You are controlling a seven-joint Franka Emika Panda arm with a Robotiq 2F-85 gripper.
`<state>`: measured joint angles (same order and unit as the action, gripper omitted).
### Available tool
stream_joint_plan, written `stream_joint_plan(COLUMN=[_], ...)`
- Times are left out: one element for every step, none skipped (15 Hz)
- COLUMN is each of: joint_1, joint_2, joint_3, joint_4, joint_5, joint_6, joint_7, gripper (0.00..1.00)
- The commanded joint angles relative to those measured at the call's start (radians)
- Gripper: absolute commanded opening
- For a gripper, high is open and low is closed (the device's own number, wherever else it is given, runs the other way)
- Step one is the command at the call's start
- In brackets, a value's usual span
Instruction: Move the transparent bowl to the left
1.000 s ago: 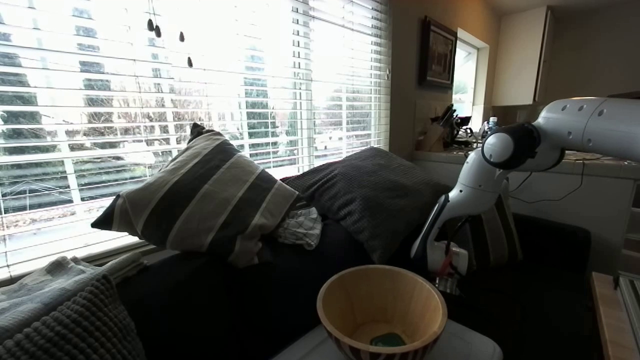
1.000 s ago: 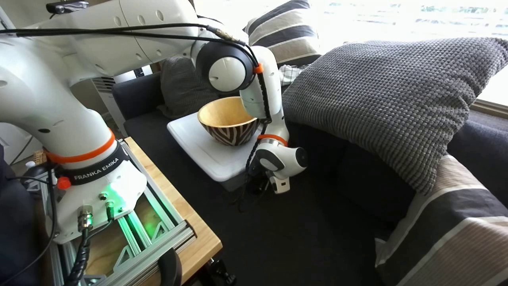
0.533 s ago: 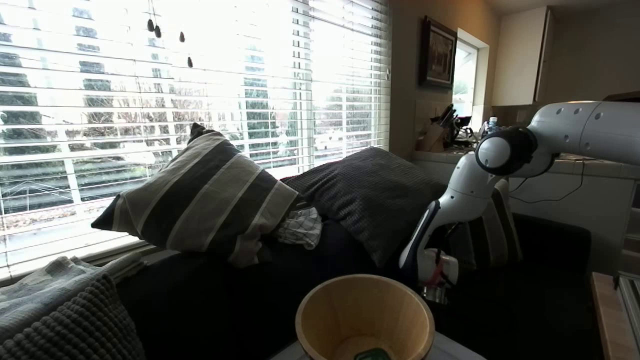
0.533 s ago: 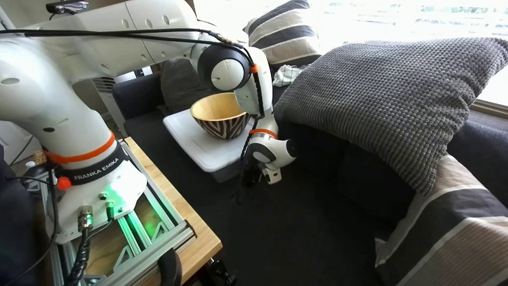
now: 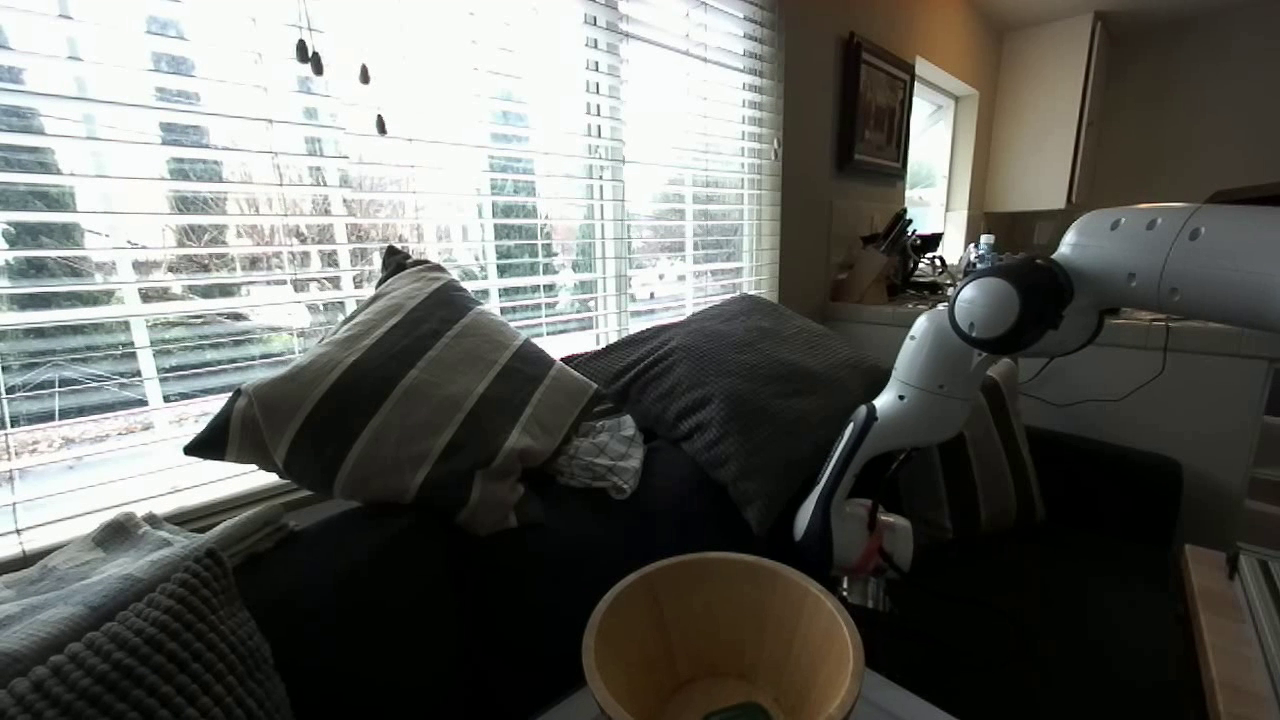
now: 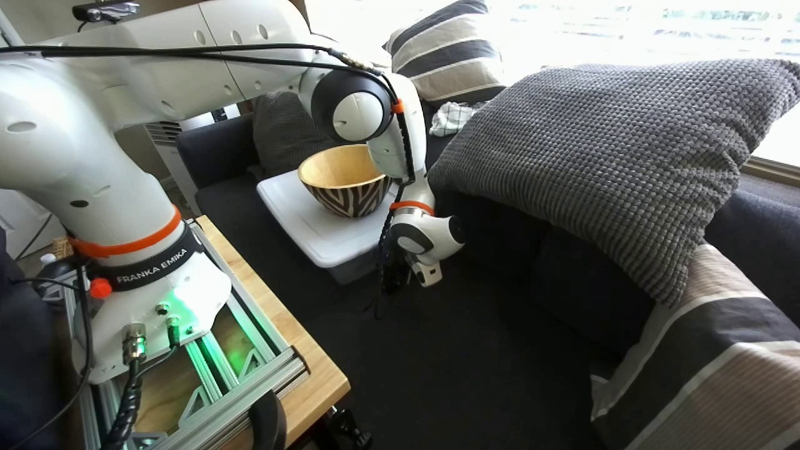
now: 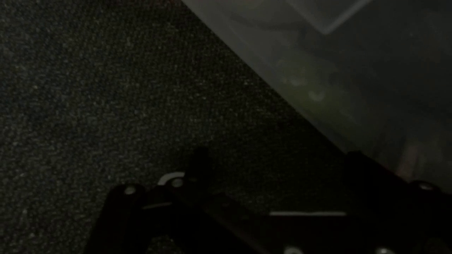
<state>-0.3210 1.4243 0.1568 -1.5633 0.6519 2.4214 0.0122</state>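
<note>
The bowl (image 6: 351, 199), amber with a dark zigzag outside, stands upright on the white lid of a plastic bin (image 6: 312, 234). In an exterior view I see its pale inside (image 5: 720, 630) with a dark green thing (image 5: 742, 712) at the bottom. My gripper (image 6: 395, 281) points down low beside the bin, below the lid, and is not on the bowl. In the wrist view my gripper (image 7: 278, 153) has its dark fingers wide apart with nothing between them. The right finger overlaps the bin's translucent side (image 7: 353, 88); whether it touches is too dark to tell.
The bin rests on the dark sofa seat (image 6: 475, 362). A grey knitted cushion (image 6: 612, 162) leans close behind the arm, a striped cushion (image 5: 400, 390) stands by the window, and a checked cloth (image 5: 602, 455) lies beside it. The robot's wooden base table (image 6: 275, 312) is near.
The arm and gripper have moved left in both exterior views. The bin and bowl have shifted the same way with them, mostly in the first half second. The gripper stays low beside the bin.
</note>
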Motion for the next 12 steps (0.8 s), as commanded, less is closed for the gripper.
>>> stream_joint_plan(joint_1=[-0.051, -0.065, -0.078, -0.095, -0.108, -0.124, -0.136, -0.144, -0.149, -0.152, -0.142, -0.132], joint_2=[-0.066, -0.087, -0.113, -0.144, -0.171, -0.199, -0.231, -0.265, -0.3, -0.335, -0.377, -0.418], joint_3=[0.021, 0.019, 0.013, 0.004, -0.004, -0.015, -0.024, -0.033, -0.039, -0.042, -0.048, -0.051], joint_4=[-0.082, -0.105, -0.128, -0.157, -0.181, -0.203, -0.234, -0.265, -0.303, -0.344, -0.397, -0.453], joint_5=[0.056, 0.07, 0.085, 0.101, 0.115, 0.126, 0.135, 0.138, 0.138, 0.136, 0.119, 0.11], joint_6=[0.049, 0.064, 0.077, 0.099, 0.121, 0.134, 0.162, 0.185, 0.212, 0.24, 0.267, 0.297], joint_7=[-0.05, -0.062, -0.074, -0.086, -0.095, -0.103, -0.122, -0.139, -0.162, -0.19, -0.216, -0.237], gripper=[1.0, 1.0, 1.0, 1.0, 1.0, 1.0, 1.0, 1.0, 1.0, 1.0, 1.0, 1.0])
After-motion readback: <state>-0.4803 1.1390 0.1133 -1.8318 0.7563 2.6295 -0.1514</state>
